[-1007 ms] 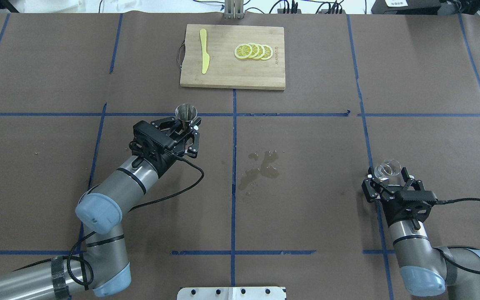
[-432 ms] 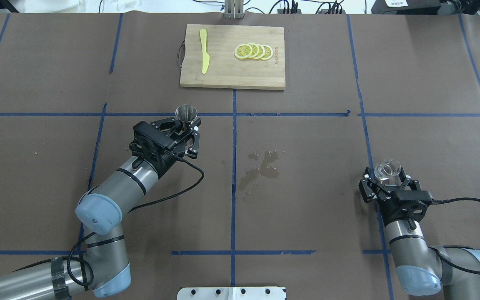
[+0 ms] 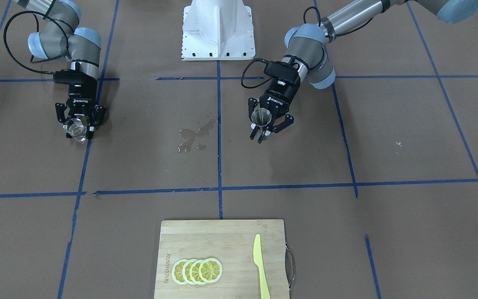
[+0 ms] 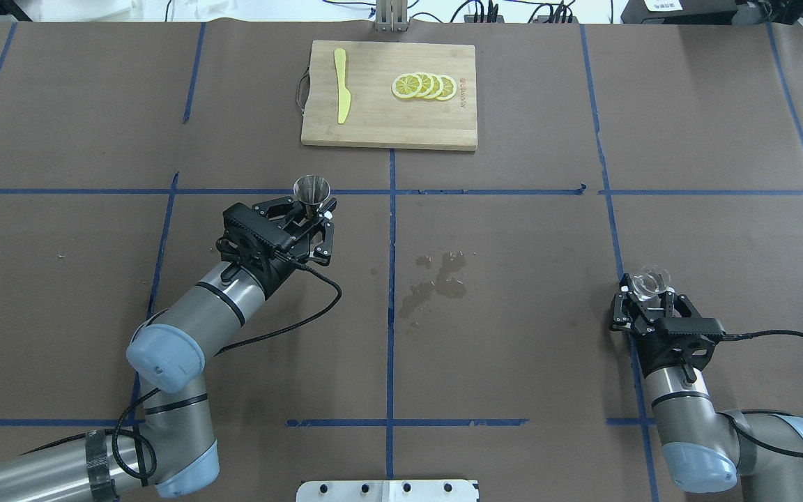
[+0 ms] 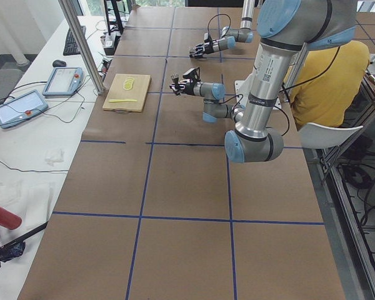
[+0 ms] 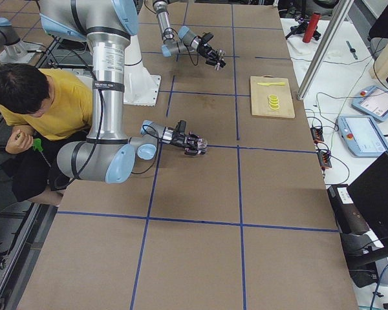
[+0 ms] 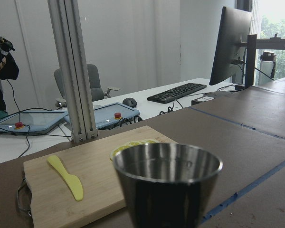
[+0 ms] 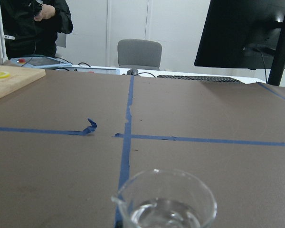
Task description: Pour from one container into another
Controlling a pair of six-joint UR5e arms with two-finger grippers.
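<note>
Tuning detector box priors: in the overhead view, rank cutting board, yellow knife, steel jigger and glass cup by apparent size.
1. cutting board
2. yellow knife, going by length; it is thin
3. steel jigger and glass cup: they look about alike, so not ranked

We read "ROBOTIQ" on left gripper and right gripper. Cutting board engraving is probably a brand, illegible.

The right gripper turns a little and slides a tiny bit to the side. The glass cup it holds was standing upright before. Now the cup still stands upright, with its open top facing up.
</note>
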